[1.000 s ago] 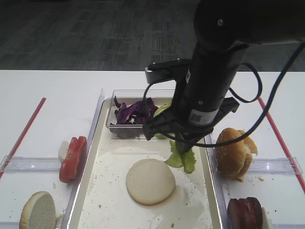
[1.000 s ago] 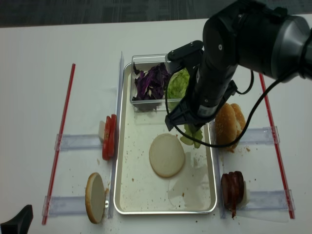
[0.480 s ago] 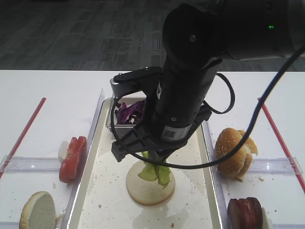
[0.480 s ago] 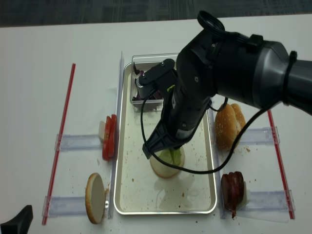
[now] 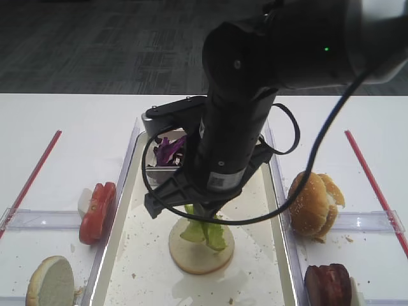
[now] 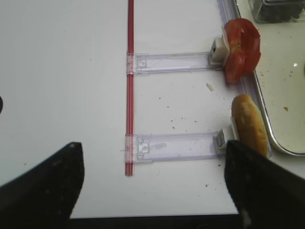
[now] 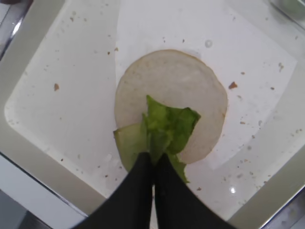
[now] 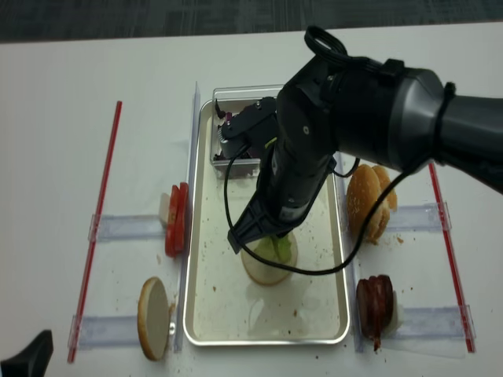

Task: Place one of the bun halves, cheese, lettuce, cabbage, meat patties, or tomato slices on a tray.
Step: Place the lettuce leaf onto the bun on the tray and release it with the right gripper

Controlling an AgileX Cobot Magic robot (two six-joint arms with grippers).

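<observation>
White table, right gripper (image 7: 152, 164) jaws pinched together on lettuce (image 7: 164, 126) over tray's (image 7: 47, 157) bun half (image 7: 176, 90).

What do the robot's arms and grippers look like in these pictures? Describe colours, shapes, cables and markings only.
The right arm is bulky, rounded and glossy black, paling to grey along the forearm in the realsense view. A thin black cable loops beside it, a white label sits near the wrist, and a small green light glows higher up. The right gripper has slim, tapering black fingers. The left gripper's fingers are dark, blurred wedges.
</observation>
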